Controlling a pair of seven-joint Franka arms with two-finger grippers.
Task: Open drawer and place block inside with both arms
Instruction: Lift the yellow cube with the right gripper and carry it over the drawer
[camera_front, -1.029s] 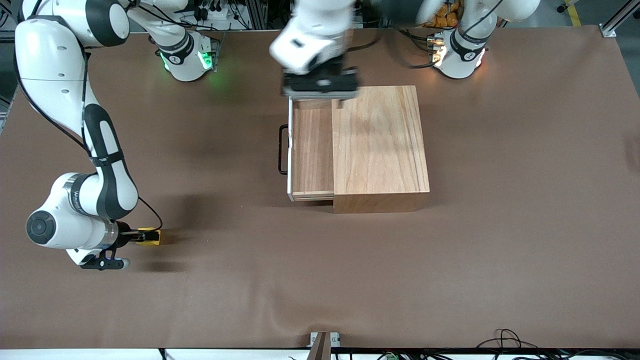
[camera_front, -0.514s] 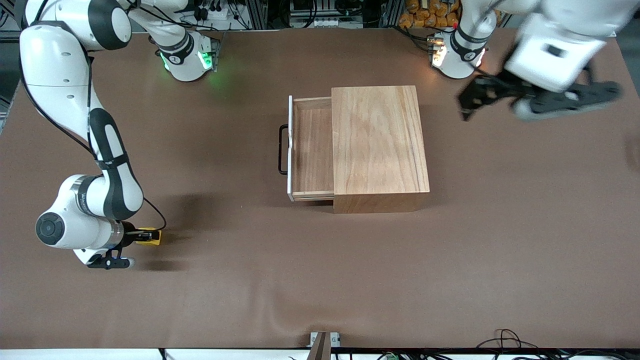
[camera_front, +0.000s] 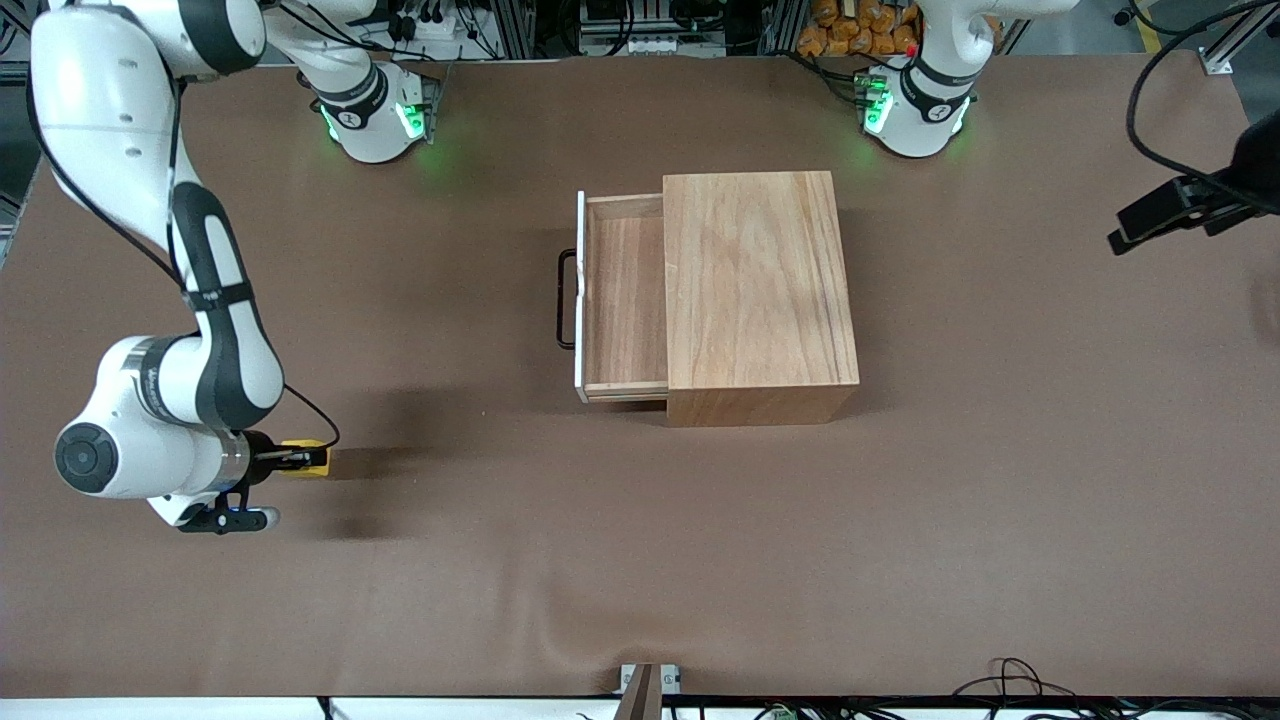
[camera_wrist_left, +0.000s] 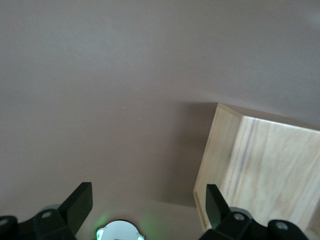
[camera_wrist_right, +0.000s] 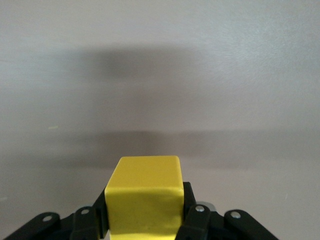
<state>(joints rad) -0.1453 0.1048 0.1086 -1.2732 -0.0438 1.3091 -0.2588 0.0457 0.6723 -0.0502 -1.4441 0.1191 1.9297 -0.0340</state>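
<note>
The drawer stands pulled out of the light-wood box, its white front and black wire handle facing the right arm's end of the table; its tray is empty. My right gripper is shut on the yellow block, low over the table toward the right arm's end and nearer the front camera than the box. In the right wrist view the block sits between the fingers. My left gripper is open and empty in the air at the left arm's end of the table.
The left wrist view shows the open gripper, a corner of the box and a green-lit arm base. Both arm bases stand at the table's back edge. Cables lie at the front edge.
My left arm has swung from over the drawer's back end out to the left arm's end of the table. My right gripper with the block has shifted slightly toward the box.
</note>
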